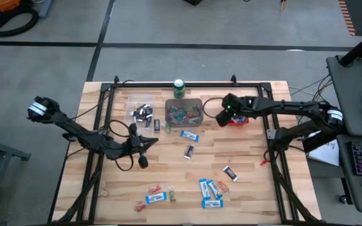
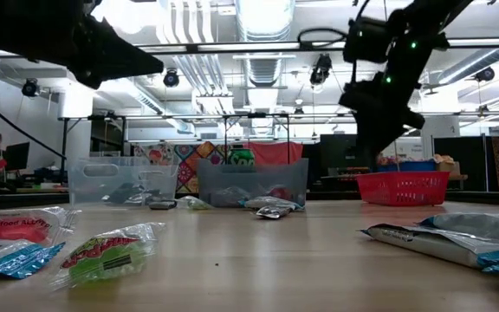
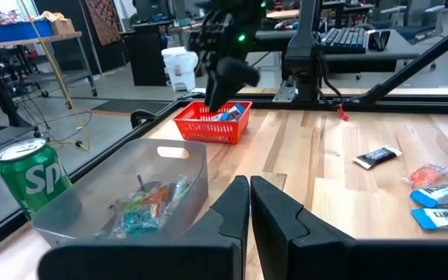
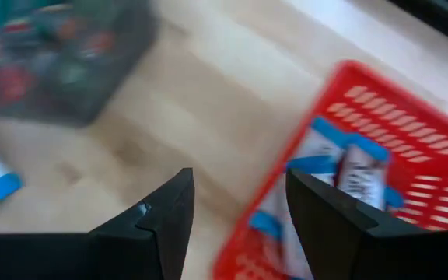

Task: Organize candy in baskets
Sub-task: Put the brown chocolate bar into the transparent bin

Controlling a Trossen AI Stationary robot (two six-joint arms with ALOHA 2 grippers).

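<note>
Red slotted basket [image 1: 238, 119] sat near the tabletop's far edge, toward the right, with blue-and-white mini bars [image 4: 341, 175] already inside. Right gripper [image 1: 222, 115] hung above the basket's left rim, jaws apart and nothing between them; in the right wrist view [image 4: 239, 210] the gap between the fingers framed bare wood and the basket's near corner, with the bars just off to one side of the gap. Grey basket [image 1: 183, 112] stood left of the red one at the far edge, holding small red, green and teal pieces [image 3: 142, 208]. Clear basket [image 1: 141, 109] was further left, with dark wrapped pieces in it. Green can [image 1: 179, 88] stood behind the grey basket, at the far edge. Left gripper [image 1: 143, 161] was parked over the left-centre of the tabletop, jaws pressed together and empty, well apart from any candy. Loose candy lay on the wood: one blue-and-white bar [image 1: 189, 135] just in front of the grey basket, a dark bar [image 1: 189, 151] at centre, another dark bar [image 1: 230, 172] toward the right, and a cluster of blue-and-white bars [image 1: 210, 191] near the front edge. More mixed pieces [image 1: 158, 194] were near the front edge, left of centre.
</note>
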